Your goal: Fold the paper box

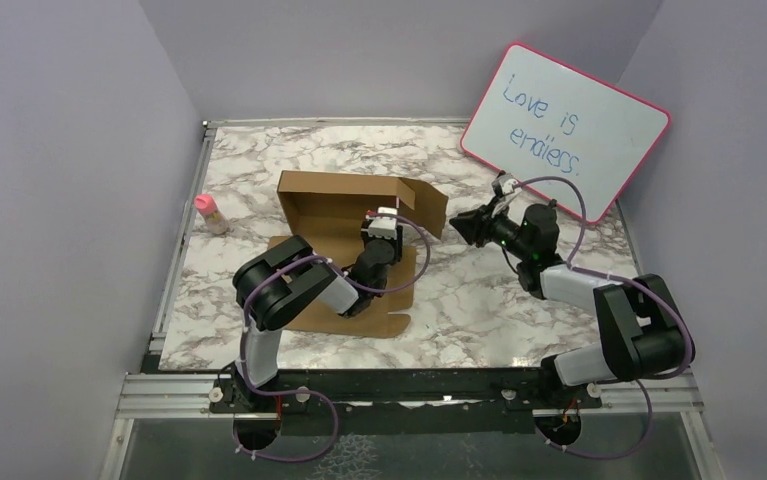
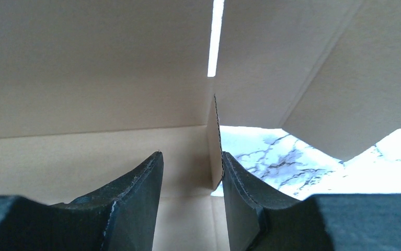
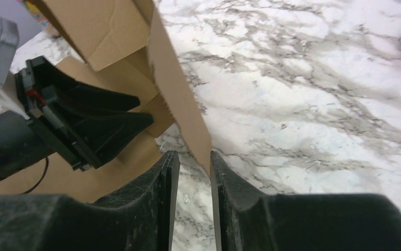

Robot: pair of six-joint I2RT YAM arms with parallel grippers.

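The paper box (image 1: 344,205) is brown cardboard, half folded in the middle of the table, with its back wall upright and its front panel flat. My left gripper (image 1: 381,228) is inside the box, near the back wall. In the left wrist view it (image 2: 192,162) is open, and a short upright tab (image 2: 216,136) rests against the inner face of the right finger. My right gripper (image 1: 464,225) is at the box's right side flap (image 1: 431,205). In the right wrist view it (image 3: 194,157) is narrowly open, with the corner of that flap (image 3: 187,110) between the fingertips.
A pink-framed whiteboard (image 1: 569,120) leans at the back right. A small pink-capped bottle (image 1: 209,212) stands near the table's left edge. Grey walls close in the left, back and right sides. The marble table top (image 1: 499,300) lies to the right of the box.
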